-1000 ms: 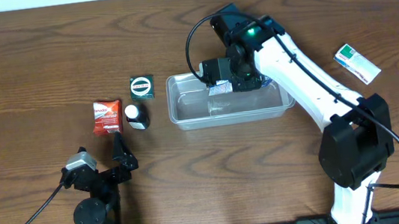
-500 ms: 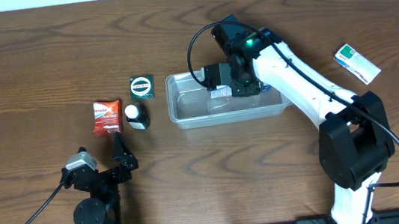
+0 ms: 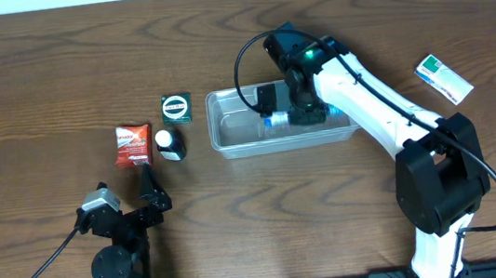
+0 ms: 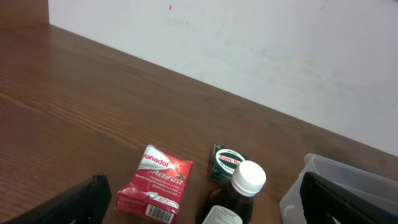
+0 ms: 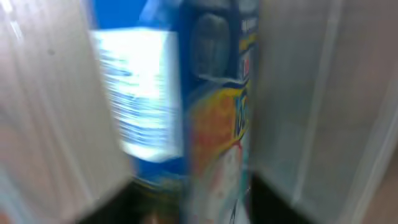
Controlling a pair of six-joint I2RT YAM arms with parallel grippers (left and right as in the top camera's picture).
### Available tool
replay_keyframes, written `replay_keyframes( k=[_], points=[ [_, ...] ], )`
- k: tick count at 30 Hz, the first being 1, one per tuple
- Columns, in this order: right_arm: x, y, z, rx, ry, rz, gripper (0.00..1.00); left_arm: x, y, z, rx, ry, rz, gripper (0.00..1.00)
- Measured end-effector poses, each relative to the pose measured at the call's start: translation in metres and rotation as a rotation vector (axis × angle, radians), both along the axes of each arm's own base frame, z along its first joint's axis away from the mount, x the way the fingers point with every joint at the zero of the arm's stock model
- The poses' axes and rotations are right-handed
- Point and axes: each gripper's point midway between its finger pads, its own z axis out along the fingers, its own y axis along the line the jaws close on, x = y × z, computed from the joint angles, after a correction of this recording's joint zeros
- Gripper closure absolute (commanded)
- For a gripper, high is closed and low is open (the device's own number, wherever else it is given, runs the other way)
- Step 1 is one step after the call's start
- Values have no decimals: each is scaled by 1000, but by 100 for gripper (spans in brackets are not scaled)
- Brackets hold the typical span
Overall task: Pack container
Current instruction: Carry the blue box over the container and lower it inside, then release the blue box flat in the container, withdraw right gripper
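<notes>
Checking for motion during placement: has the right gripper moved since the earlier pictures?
Yes. Seen from overhead, the right gripper, with the blue box between its fingers, has shifted away from the container's far rim toward its near wall.

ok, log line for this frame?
right pincer: at container, blue box between fingers, grip unclear | left pincer: open, empty

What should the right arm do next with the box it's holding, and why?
Probably open the right pincer to release: it sits inside the container with the blue box between its fingers, though the wrist view is blurred.
</notes>
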Motion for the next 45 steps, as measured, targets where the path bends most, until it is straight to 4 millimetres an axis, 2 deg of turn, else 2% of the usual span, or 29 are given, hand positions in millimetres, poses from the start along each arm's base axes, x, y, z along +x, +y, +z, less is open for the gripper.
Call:
replay_keyframes(
  k=[1, 8, 18, 24, 27, 30, 36, 41, 45],
  points=[
    [-2, -1, -1, -4, 8, -2, 1, 0, 0, 0, 0, 0, 0, 2],
    [-8, 3, -1, -9, 19, 3, 1, 0, 0, 0, 0, 0, 0, 2],
    [-6, 5, 3, -2, 13, -22, 1, 0, 0, 0, 0, 0, 0, 2],
    [8, 14, 34, 58, -36, -150, 1, 0, 0, 0, 0, 0, 0, 2],
    [15, 30, 50, 167, -43, -296, 1, 0, 0, 0, 0, 0, 0, 2],
    [11, 45, 54, 266, 12, -419, 1, 0, 0, 0, 0, 0, 0, 2],
    [12, 76, 61, 458, 106, -608, 53, 0, 0, 0, 0, 0, 0, 2],
    [11, 89, 52, 529, 172, -819, 78, 0, 0, 0, 0, 0, 0, 2],
    [-1, 101, 32, 530, 215, -930, 90, 0, 0, 0, 0, 0, 0, 2]
  ],
)
